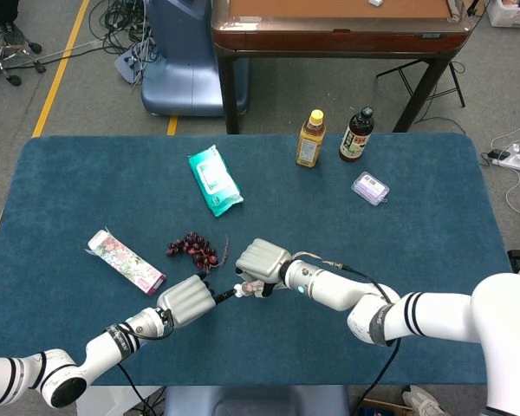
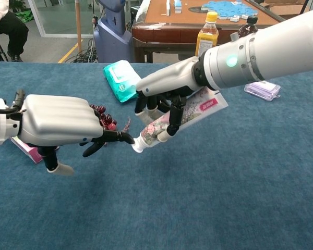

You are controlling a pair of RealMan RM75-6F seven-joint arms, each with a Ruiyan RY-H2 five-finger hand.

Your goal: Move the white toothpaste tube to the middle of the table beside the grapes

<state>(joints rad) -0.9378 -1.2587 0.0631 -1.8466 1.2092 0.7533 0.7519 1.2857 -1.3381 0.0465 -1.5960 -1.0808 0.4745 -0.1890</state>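
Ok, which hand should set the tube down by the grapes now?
Right: the right hand already holds the toothpaste tube just beside the grapes; the left hand holds nothing.

Blue carpet-like surface point(image 1: 433, 225) with a handful of stuff on it. Grapes point(image 1: 193, 250) sit left of the middle, and a flowery box point(image 1: 126, 262) lies flat further left, near the edge. A teal wipes pack point(image 1: 214, 180) lies behind the grapes. Along the far edge stand two bottles just beside each other, a yellow bottle point(image 1: 310, 139) and a dark bottle point(image 1: 356, 135). A small purple packet point(image 1: 370, 188) lies near them on the right.
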